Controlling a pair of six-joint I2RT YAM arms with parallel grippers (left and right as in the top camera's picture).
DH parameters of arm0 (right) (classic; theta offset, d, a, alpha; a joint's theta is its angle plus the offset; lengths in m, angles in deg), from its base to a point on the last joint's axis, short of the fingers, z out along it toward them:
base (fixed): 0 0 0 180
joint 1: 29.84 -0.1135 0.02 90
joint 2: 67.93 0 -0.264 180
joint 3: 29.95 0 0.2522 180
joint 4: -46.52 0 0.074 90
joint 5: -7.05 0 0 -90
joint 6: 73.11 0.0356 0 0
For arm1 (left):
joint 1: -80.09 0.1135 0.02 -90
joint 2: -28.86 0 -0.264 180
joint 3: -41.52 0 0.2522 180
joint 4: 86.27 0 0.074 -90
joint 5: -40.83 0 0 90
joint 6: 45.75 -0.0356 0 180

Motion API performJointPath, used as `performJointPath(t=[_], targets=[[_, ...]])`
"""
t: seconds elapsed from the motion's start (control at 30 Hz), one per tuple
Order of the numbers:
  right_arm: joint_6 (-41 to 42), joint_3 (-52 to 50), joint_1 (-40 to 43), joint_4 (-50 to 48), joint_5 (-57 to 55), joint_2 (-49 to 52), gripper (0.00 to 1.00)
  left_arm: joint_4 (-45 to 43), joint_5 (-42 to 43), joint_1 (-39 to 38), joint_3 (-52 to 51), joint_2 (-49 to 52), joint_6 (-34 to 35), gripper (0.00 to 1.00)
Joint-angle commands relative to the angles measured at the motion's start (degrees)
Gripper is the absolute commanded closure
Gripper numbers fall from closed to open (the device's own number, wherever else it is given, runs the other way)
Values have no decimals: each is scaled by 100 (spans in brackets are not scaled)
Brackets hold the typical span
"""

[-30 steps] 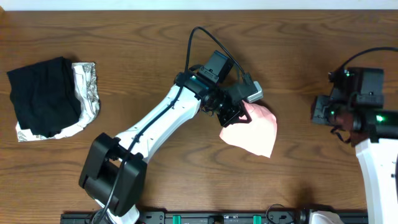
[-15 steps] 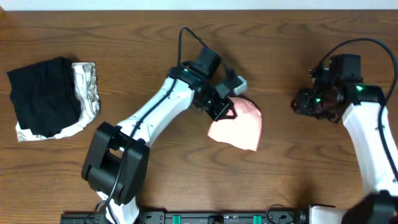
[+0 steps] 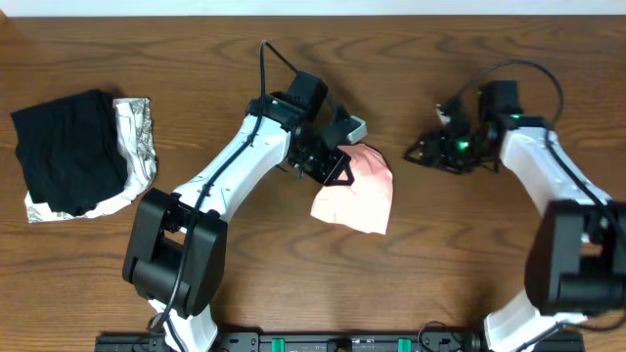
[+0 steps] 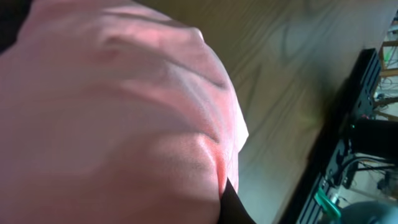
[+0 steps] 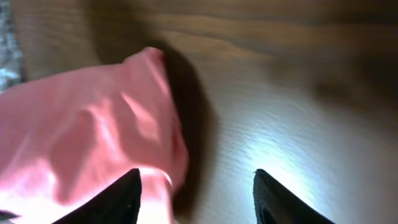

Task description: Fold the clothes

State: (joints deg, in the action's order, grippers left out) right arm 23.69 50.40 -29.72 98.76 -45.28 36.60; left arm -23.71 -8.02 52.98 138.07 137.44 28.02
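The salmon-pink T-shirt (image 3: 360, 196) hangs bunched from my left gripper over the middle of the table; no lettering shows. My left gripper (image 3: 338, 168) is shut on its upper left edge. In the left wrist view the T-shirt (image 4: 124, 112) fills most of the frame, and one dark fingertip (image 4: 234, 205) shows under it. My right gripper (image 3: 419, 154) is open and empty, just to the right of the T-shirt and pointing at it. In the right wrist view the T-shirt (image 5: 81, 137) is in front of the left finger of the spread jaws (image 5: 196, 180).
A black folded garment (image 3: 64, 147) lies on a silvery-white patterned cloth (image 3: 139, 137) at the far left of the table. The wooden table (image 3: 489, 264) has a black rail (image 3: 323, 342) along its front edge.
My left gripper has moved the T-shirt to the left and slightly toward the back. My right arm has swung left from the table's right side to just beside the T-shirt.
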Motion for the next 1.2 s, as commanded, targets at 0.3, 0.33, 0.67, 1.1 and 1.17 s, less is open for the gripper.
performJointPath(t=[0.3,0.33,0.67,1.1,1.17], targets=[[153,24,-240,-597,1226,1071,42,205,1049,4,55,42,-122,94],[155,24,-260,-595,1327,1117,42,157,1130,4,55,42,-127,94],[398,24,-358,-874,2291,1239,34,125,1331,4,55,39,-129,94],[409,24,-350,-776,3519,1239,32,114,1329,4,55,15,-210,94],[407,24,-339,-678,3392,1239,32,120,1327,7,57,-31,-297,94]])
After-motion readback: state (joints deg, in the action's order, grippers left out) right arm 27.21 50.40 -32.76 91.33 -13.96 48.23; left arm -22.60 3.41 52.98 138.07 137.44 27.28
